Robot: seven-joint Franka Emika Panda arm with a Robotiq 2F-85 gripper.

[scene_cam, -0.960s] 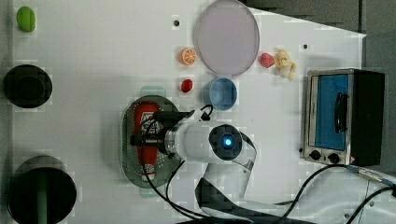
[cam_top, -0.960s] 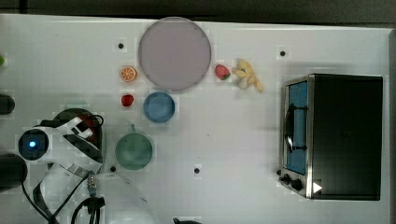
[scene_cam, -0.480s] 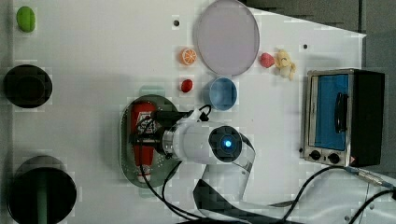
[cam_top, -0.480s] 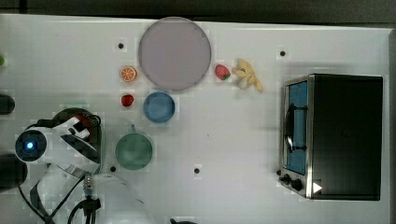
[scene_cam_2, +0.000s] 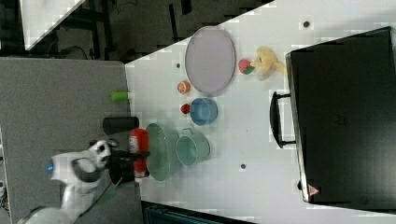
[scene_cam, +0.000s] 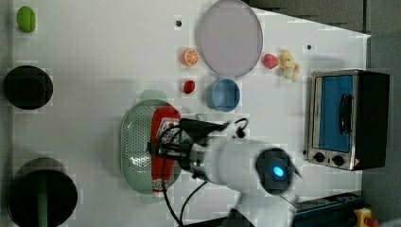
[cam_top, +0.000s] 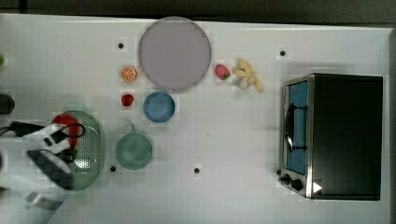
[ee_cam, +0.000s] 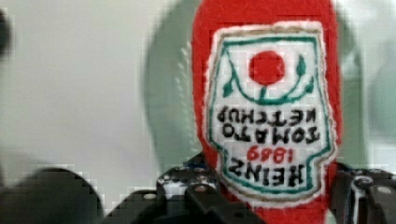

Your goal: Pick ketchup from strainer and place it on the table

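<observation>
The end effector [scene_cam: 163, 144] is pinching the ketchup [scene_cam: 163, 125] mid-body over the strainer [scene_cam: 135, 142]; it is likely soft, light, easily squeezed.

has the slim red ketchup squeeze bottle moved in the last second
Yes. The slim red ketchup squeeze bottle has shifted toward the left view's right, now over the right rim of the pale green oval plastic strainer.

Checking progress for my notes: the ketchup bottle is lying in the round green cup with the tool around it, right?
Not the cup. The left view shows the ketchup held above the oval strainer, with the tool around it.
</observation>
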